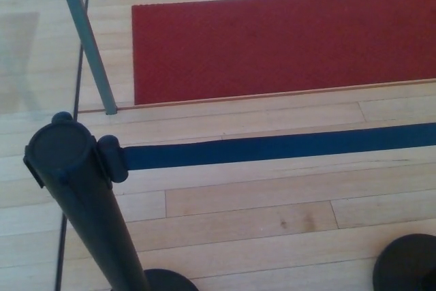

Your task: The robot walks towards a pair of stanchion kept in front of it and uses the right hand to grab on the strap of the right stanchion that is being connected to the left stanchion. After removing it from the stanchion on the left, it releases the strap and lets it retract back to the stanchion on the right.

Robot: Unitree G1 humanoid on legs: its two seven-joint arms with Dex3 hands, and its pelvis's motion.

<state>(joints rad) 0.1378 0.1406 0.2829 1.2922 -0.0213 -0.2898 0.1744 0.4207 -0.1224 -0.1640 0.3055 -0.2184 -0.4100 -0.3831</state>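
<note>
Wood plank floor [259,223] fills the head view, w/ red carpet [286,39] across the top. Glass panel [34,39] on a grey-green post [85,39] stands top left. Left stanchion [75,189], black, bottom left, cap up. Round black base of right stanchion [409,264] shows bottom right, post out of view. Blue strap [279,146] runs taut from the clip on the left stanchion's head off the right edge. Neither hand visible, so can't tell their state.

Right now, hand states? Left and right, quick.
Left hand: not in view.
Right hand: not in view. The strap is untouched, clipped to the left stanchion.
</note>
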